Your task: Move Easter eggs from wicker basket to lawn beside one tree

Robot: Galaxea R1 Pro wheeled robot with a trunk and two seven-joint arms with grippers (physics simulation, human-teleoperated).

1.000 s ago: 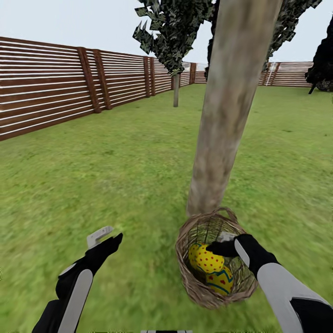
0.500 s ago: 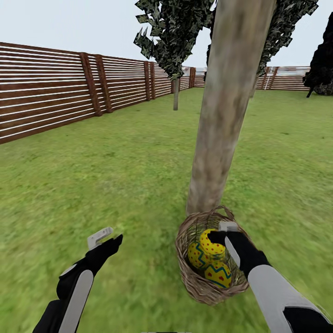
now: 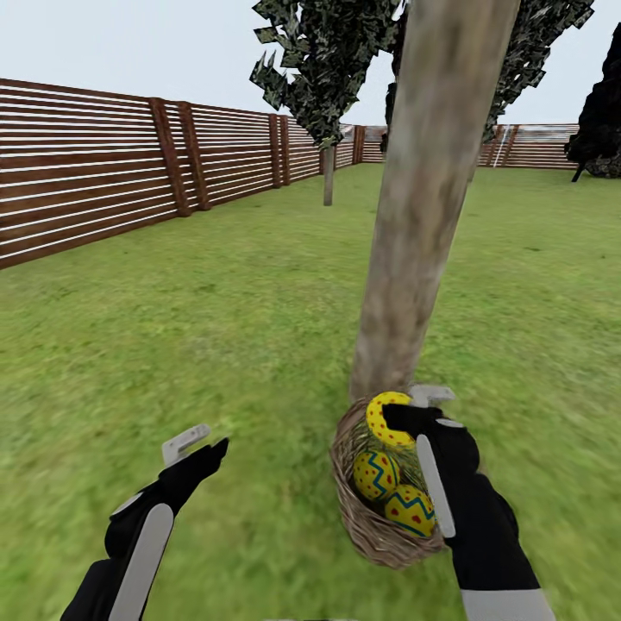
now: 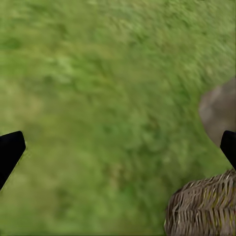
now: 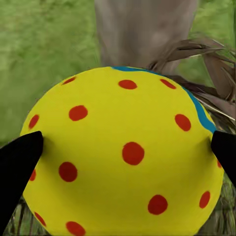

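Note:
The brown wicker basket [image 3: 362, 526] stands on the lawn [image 3: 216, 328] at the foot of a thick pale tree [image 3: 423, 216]. Two yellow Easter eggs [image 3: 377, 474] with blue zigzags and red dots lie inside it, the nearer one [image 3: 409, 509] toward me. My right gripper [image 3: 398, 412] is shut on a third egg [image 3: 381, 416], held at the basket's far rim against the trunk; up close this egg [image 5: 123, 157] sits between both black fingers. My left gripper [image 3: 200, 442] hovers open over grass left of the basket [image 4: 204, 209].
A brown slatted fence [image 3: 103, 172] runs along the left and far side of the garden. A smaller tree [image 3: 328, 172] stands farther back, and a dark shrub [image 3: 599, 129] sits at the far right. Grass spreads wide on all sides.
My right gripper has lifted one egg from inside the basket up to its far rim, near the trunk. The left arm has stayed still.

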